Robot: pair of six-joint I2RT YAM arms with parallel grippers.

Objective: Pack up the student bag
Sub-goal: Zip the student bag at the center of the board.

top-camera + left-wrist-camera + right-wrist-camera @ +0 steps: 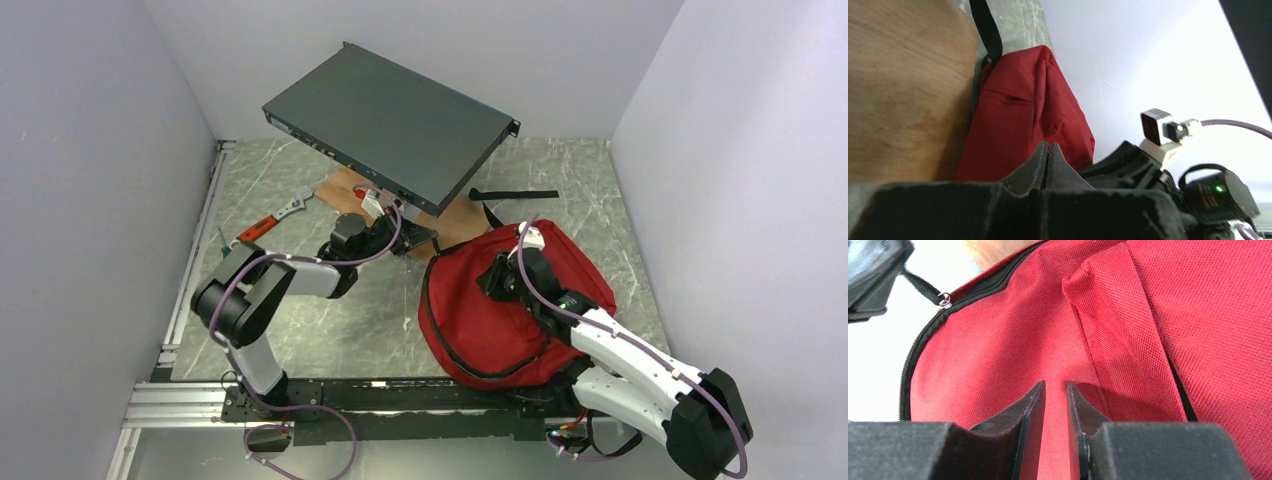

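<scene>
The student bag point(500, 320), a red fabric backpack with a black zipper line, lies on the table right of centre. My right gripper point(497, 278) rests on top of it. In the right wrist view the jaws point(1055, 384) stand a narrow gap apart, with red fabric of the bag point(1013, 340) between them, near a red strap fold point(1118, 330) and the zipper point(923, 340). My left gripper point(418, 238) is left of the bag's top, by the wooden board. Its jaws point(1048, 146) are shut on the black pull cord of its zipper, with the bag point(1018, 120) just beyond.
A flat dark grey metal box point(390, 125) sits tilted at the back, over a wooden board point(345, 190) that also shows in the left wrist view point(903, 90). A red-handled tool point(270, 222) lies at the left. A black strap point(515, 194) trails behind the bag. Walls enclose the table.
</scene>
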